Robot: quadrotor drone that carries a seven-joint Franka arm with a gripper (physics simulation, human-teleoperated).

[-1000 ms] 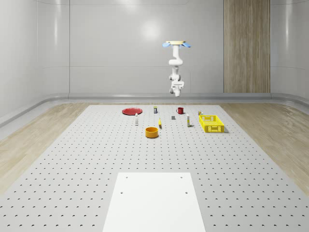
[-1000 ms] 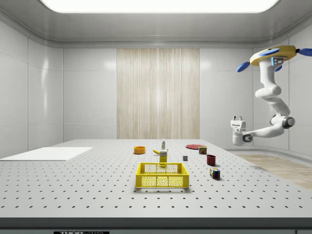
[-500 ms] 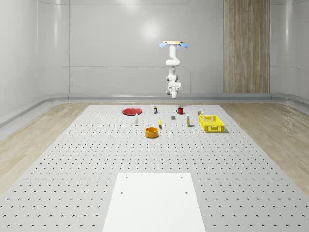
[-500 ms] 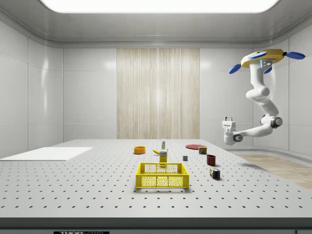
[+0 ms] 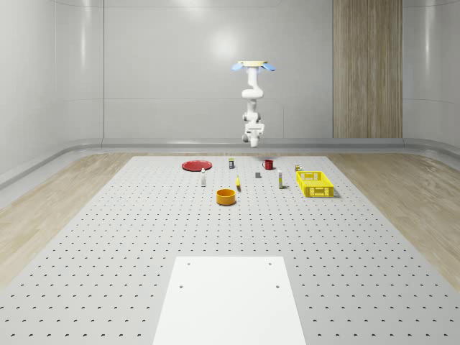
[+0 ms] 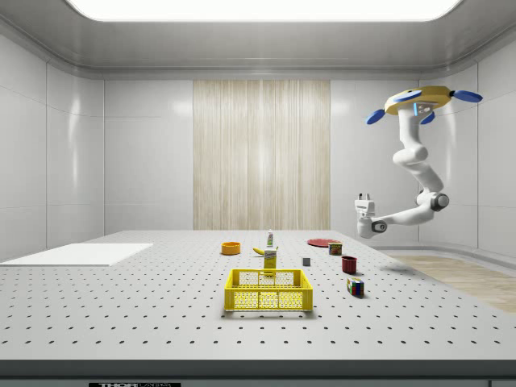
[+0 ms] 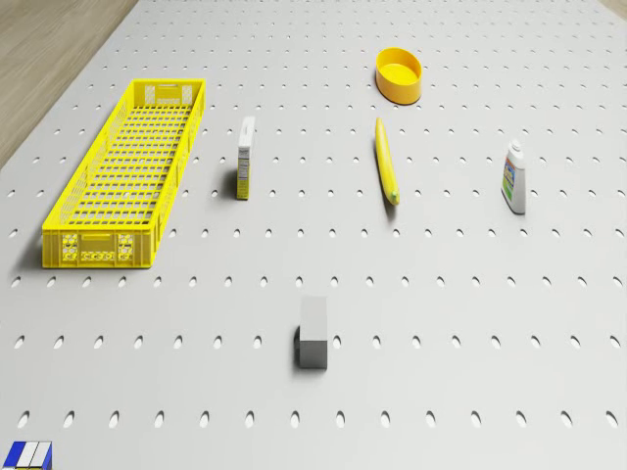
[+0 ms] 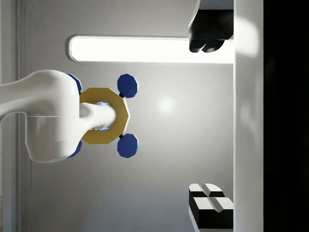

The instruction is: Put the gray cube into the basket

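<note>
The gray cube (image 5: 258, 174) (image 6: 306, 261) (image 7: 313, 333) lies on the perforated table between the red mug (image 5: 268, 164) and a small upright box (image 7: 244, 157). The yellow basket (image 5: 315, 183) (image 6: 268, 290) (image 7: 127, 171) stands apart from it, toward the whole-scene view's right. The drone (image 5: 251, 66) (image 6: 418, 102) hovers high over the table's far end. Its arm hangs bent, with the gripper (image 6: 363, 200) (image 5: 253, 136) well above the table, turned upward. In the wrist view the fingers (image 8: 207, 31) stand wide apart, open and holding nothing, with the drone's body (image 8: 104, 116) beyond them.
Near the cube lie a banana (image 7: 386, 162), an orange bowl (image 7: 400, 75), a white bottle (image 7: 515, 176), a red plate (image 5: 195, 165), a can (image 6: 334, 248) and a colored puzzle cube (image 6: 355, 286). A white panel (image 5: 230, 298) covers the table's near end.
The drone, arm and gripper have shifted toward the whole-scene view's left and the side view's left, closer above the table's objects. The things on the table have not moved.
</note>
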